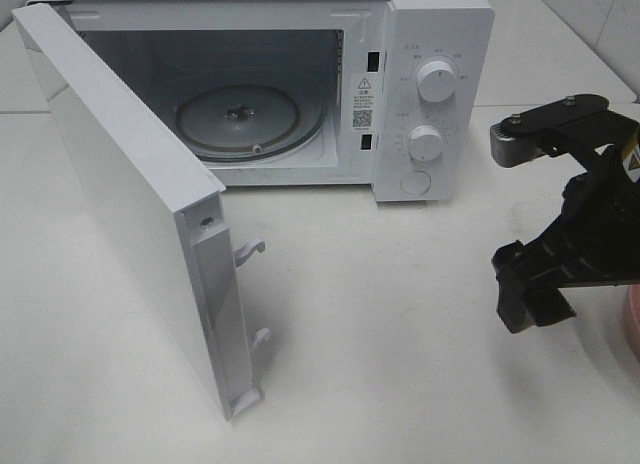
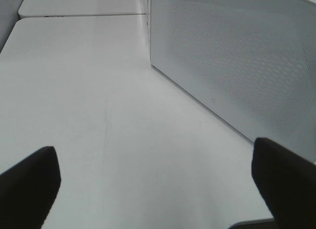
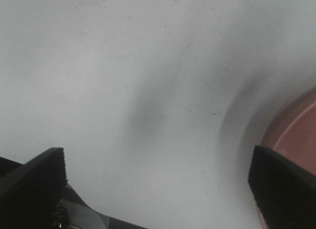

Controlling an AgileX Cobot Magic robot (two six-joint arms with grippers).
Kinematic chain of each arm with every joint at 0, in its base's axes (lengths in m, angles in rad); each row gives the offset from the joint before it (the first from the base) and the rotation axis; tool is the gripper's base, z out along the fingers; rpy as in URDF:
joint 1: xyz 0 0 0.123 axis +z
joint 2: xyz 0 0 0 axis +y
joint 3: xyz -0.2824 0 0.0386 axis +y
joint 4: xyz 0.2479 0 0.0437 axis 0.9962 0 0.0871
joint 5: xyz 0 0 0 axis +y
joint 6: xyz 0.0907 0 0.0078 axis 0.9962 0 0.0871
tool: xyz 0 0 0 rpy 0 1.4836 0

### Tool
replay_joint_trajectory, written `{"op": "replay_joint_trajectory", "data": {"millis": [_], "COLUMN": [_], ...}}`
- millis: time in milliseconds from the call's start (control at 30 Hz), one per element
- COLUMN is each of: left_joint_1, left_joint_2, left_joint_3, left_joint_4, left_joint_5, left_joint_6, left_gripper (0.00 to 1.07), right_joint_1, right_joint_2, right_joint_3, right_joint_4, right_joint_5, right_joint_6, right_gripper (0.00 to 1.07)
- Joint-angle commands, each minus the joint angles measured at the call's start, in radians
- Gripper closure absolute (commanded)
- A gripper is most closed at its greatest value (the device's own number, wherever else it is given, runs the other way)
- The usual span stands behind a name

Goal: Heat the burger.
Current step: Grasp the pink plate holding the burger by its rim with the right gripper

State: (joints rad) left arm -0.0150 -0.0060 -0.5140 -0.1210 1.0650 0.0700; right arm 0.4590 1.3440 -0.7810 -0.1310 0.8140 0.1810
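We see microwave door [image 1: 120,204] open for loading; right gripper [image 3: 158,189] spread, empty, by plate [image 3: 294,135] at 3 o'clock; left gripper [image 2: 158,184] spread.

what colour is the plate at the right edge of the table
Pink, a salmon tone; the plate shows best in the right wrist view.

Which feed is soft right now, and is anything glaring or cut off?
Right wrist view: smeared, the pink plate and its shadow streaked. Left wrist view: fairly sharp, the microwave door mesh readable. Exterior high view: even light, no harsh glare, the pink plate cropped at the edge.
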Motion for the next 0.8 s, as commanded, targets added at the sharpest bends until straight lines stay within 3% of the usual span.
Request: {"op": "replay_joint_trajectory", "data": {"millis": [33,267,333,433,500,800], "left_joint_1": [0.0,0.0,0.0,0.0,0.0,0.0], "left_joint_2": [-0.004,-0.004,-0.004,-0.004,-0.004,-0.004], "left_joint_3": [0.0,0.0,0.0,0.0,0.0,0.0], "left_joint_4": [-0.005,-0.005,-0.005,-0.005,-0.005,-0.005], "left_joint_5": [0.001,0.001,0.001,0.001,0.001,0.001], "left_joint_6": [-0.004,-0.004,-0.004,-0.004,-0.004,-0.004], "left_gripper": [0.09,0.09,0.09,0.09,0.09,0.09], "right_joint_1": [-0.057,-0.169,-0.239,-0.259,-0.329,-0.417], "right_joint_2": [-0.002,-0.001,-0.001,-0.001,-0.001,0.016], "right_joint_3": [0.0,0.0,0.0,0.0,0.0,0.0], "right_joint_4": [-0.012,-0.028,-0.044,-0.043,-0.039,-0.034], "right_joint_5": [0.04,0.052,0.052,0.051,0.048,0.009], "right_joint_6": [0.005,-0.01,-0.018,-0.023,-0.054,-0.055], "right_gripper": [0.13,0.16,0.18,0.18,0.19,0.21]}}
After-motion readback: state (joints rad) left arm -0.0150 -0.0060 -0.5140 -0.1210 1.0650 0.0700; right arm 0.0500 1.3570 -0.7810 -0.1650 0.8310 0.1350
